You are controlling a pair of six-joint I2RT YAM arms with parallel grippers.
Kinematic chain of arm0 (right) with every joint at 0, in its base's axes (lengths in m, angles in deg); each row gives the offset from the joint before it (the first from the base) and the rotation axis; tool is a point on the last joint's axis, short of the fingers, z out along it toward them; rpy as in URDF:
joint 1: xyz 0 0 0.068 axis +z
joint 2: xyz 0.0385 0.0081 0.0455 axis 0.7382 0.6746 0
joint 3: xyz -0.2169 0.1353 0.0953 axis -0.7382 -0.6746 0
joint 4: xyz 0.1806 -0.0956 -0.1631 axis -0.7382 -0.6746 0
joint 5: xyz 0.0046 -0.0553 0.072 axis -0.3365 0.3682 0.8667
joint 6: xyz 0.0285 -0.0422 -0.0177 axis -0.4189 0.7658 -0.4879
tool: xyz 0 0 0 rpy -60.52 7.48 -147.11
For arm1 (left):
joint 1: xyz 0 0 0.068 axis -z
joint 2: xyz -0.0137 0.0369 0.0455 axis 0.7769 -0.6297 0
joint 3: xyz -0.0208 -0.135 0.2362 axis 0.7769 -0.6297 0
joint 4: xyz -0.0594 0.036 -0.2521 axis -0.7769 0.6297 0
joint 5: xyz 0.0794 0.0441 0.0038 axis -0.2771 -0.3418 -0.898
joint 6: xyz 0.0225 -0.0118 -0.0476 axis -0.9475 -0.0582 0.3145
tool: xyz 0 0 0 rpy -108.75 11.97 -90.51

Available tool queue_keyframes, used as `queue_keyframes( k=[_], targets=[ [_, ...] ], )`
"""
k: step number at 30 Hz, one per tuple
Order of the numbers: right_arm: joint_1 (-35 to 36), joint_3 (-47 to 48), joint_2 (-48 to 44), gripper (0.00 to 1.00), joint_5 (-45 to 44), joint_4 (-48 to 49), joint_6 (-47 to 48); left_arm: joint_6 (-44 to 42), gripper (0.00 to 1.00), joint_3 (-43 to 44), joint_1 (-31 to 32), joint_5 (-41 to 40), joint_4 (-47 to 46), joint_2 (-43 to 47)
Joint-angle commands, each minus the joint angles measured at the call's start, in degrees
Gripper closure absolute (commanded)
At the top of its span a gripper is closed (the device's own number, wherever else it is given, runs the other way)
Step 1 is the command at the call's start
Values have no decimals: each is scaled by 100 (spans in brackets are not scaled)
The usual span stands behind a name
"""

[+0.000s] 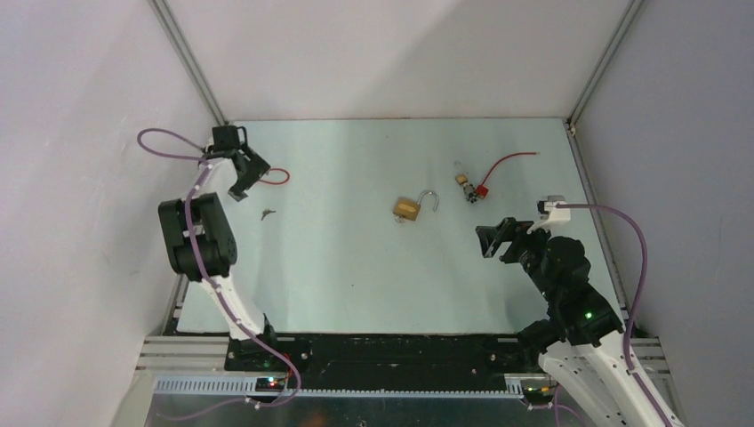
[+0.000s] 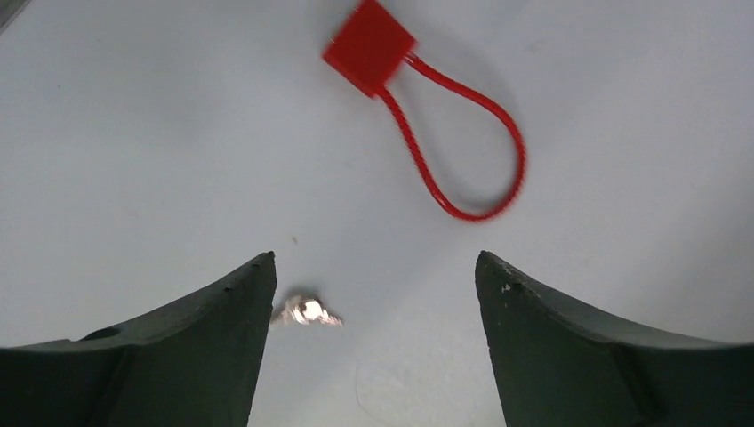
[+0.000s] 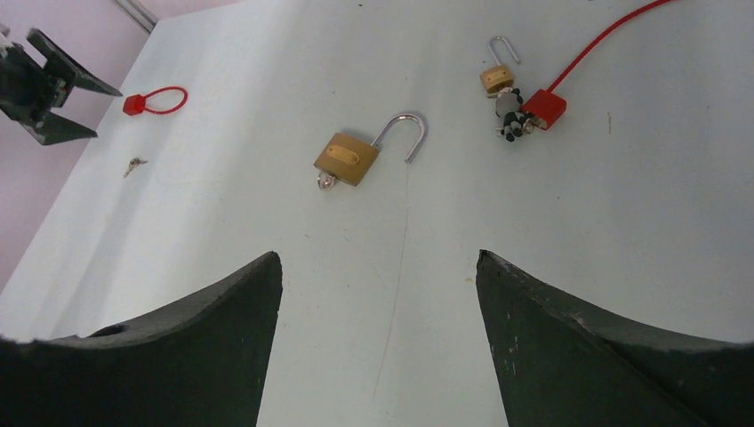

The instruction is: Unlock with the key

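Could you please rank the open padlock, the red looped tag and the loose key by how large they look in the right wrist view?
1. open padlock, clearly largest, though nearest the camera.
2. red looped tag.
3. loose key, smallest.

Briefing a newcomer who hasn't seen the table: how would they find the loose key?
Look at the table's left side, by the open left gripper. A red looped tag lies there; the key lies just nearer the front edge, tiny and silvery, neither red nor brass like the padlock mid-table.
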State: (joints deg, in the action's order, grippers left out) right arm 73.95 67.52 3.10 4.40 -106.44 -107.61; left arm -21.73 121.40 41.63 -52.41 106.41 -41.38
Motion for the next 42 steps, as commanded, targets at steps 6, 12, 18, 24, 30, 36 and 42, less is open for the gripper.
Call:
queue_keyframes(
  k=[6, 12, 18, 24, 30, 36, 42],
  targets=[
    [-124, 377, -109, 17, 52, -178, 178, 808, 49, 1259, -610, 985, 267, -1477],
    [-186, 420, -242, 17, -16, -333, 234, 1060, 57, 1698, -648, 1201, 266, -1877],
    [-235, 437, -350, 17, -89, -367, 292, 1294, 61, 1841, -647, 1339, 274, -2138],
    [-263, 439, -377, 17, -99, -375, 275, 1422, 66, 1945, -648, 1317, 306, -2315],
    [-275, 475, -363, 17, -112, -357, 226, 1343, 87, 1974, -650, 1456, 388, -2355],
    [-282, 487, -298, 18, -24, -243, 242, 609, 100, 1887, -558, 1650, 520, -1928],
    [-291, 483, -206, 17, 138, -46, 269, -1431, 100, 1819, 36, 2615, 790, -1252]
  ],
)
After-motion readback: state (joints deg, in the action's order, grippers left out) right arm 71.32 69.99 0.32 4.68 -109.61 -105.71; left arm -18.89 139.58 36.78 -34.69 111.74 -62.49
